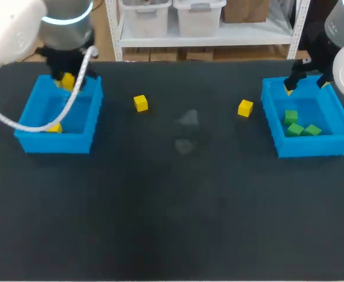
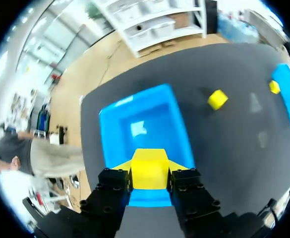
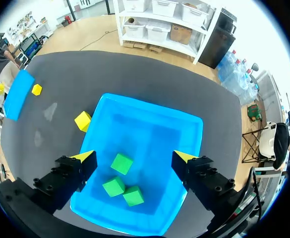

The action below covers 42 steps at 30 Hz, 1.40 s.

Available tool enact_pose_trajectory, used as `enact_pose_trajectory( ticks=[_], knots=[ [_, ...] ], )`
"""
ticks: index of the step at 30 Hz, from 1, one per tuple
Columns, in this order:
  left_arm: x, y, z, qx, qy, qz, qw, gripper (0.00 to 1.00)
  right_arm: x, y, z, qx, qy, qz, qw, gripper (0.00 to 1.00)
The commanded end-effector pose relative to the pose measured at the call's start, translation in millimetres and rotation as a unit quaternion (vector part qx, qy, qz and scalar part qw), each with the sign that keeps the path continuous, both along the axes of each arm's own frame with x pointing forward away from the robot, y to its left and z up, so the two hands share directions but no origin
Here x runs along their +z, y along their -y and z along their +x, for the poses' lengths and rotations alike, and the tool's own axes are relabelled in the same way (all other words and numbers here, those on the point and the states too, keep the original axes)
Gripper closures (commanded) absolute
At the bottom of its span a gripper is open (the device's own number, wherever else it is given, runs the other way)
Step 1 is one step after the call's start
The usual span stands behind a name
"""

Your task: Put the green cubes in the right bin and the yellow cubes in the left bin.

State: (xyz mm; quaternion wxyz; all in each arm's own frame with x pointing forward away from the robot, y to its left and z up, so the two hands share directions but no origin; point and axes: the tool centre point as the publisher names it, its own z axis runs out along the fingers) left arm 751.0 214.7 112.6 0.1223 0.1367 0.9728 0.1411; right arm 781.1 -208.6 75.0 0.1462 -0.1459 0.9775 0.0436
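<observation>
The left claw [image 2: 149, 171] is clamped on a held yellow cube [image 2: 148, 169], its two yellow tips pressing the cube from either side; in the head view it hangs over the far end of the left bin [image 1: 54, 143], a blue open box on the dark surface [image 1: 172, 205]; in the left wrist view the bin's blue floor lies under and just ahead of the fingers; a second yellow cube [image 1: 54, 127] rests inside this bin near its front wall, partly hidden by a white cable [image 1: 72, 103] that droops from the left arm across the bin; the right claw [image 3: 135, 157] stands wide apart and grips nothing, hovering above the right bin [image 1: 313, 147], also blue, near its far rim; three green cubes [image 3: 121, 163] lie on that bin's floor, grouped close together, one a little apart from two that sit nearly touching; on the bare surface a loose yellow cube [image 1: 140, 103] sits between the bins, nearer the left one, and another yellow cube [image 1: 246, 108] sits just beside the right bin's left wall, outside it.
</observation>
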Motion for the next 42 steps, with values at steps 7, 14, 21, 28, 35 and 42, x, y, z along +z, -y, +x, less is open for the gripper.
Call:
enact_pose_trajectory(
  ticks=[7,14,21,28,35,42],
  knots=[
    [-25.4,-22,-24.6,0.030,0.044,0.021,0.998,0.00,0,0,-3.6,-0.002,0.004,-0.001,1.000,0.00],
    [-17.4,3,-18.7,0.004,0.054,0.003,0.999,0.00,0,0,-3.6,-0.002,0.004,-0.001,1.000,0.00],
    [-9.3,67,1.2,-0.076,0.044,-0.048,0.995,0.00,0,0,-3.6,-0.002,0.004,-0.001,1.000,0.00],
    [-24.0,132,28.4,-0.173,-0.007,-0.057,0.983,0.00,0,0,-3.6,-0.002,0.004,-0.001,1.000,0.00],
    [-44.4,181,44.6,-0.166,-0.060,-0.107,0.979,0.00,0,0,-3.6,-0.002,0.004,-0.001,1.000,0.00],
    [-63.6,198,63.4,-0.140,-0.085,-0.089,0.982,0.00,0,0,-3.6,-0.002,0.004,-0.001,1.000,0.00]
  ],
)
